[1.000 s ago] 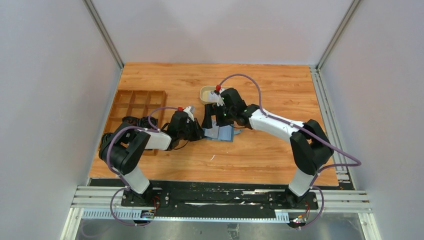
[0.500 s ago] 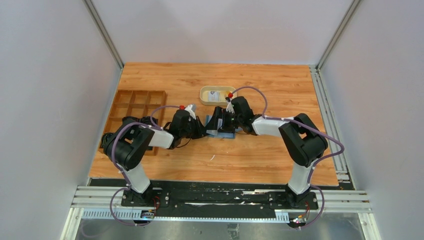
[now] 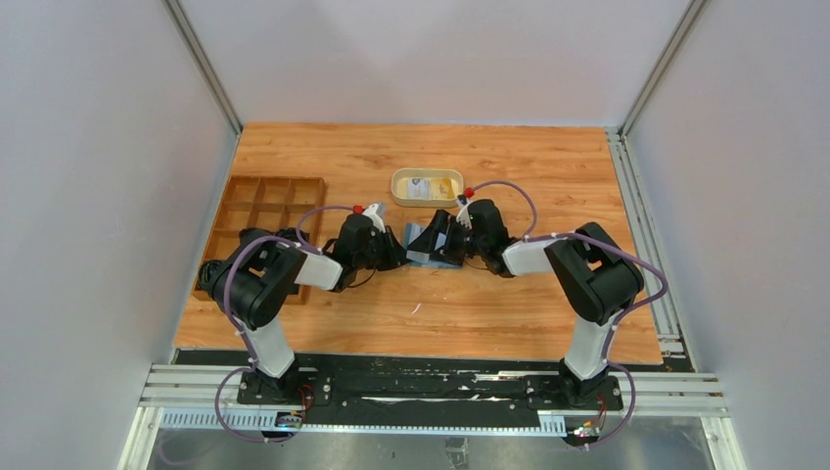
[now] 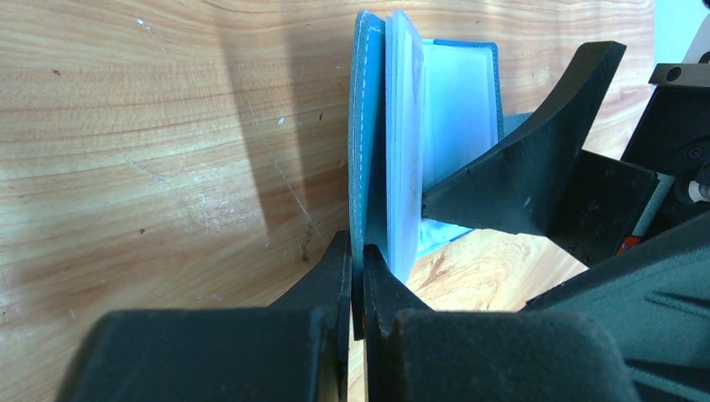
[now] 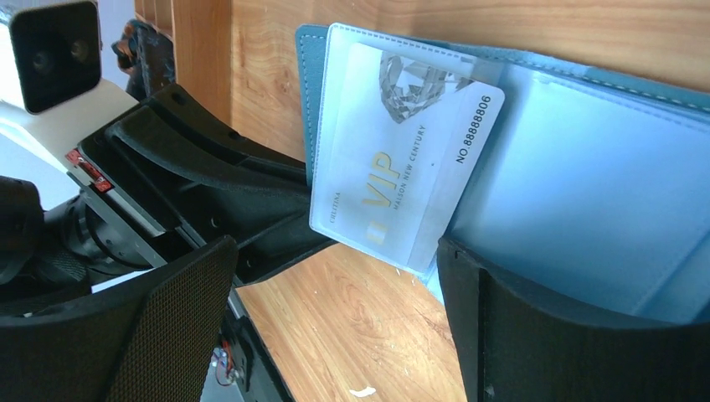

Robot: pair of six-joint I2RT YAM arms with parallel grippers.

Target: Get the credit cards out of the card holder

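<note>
The teal-blue card holder lies open mid-table. My left gripper is shut on its upright teal cover; in the top view this gripper is at the holder's left edge. A pale credit card marked VIP sits in a clear sleeve that stands up from the light blue inside. My right gripper is open, low at the holder, one finger against the blue inside and the card's lower edge just beyond the jaws. In the top view it is over the holder.
An oval beige tray behind the holder holds a whitish card and a yellowish card. A brown wooden compartment box stands at the left. My left gripper's black fingers show just left of the VIP card.
My right arm has swung back from over the tray and come down to the card holder with its jaws open. The tray and its cards are now uncovered. The left gripper holds still.
</note>
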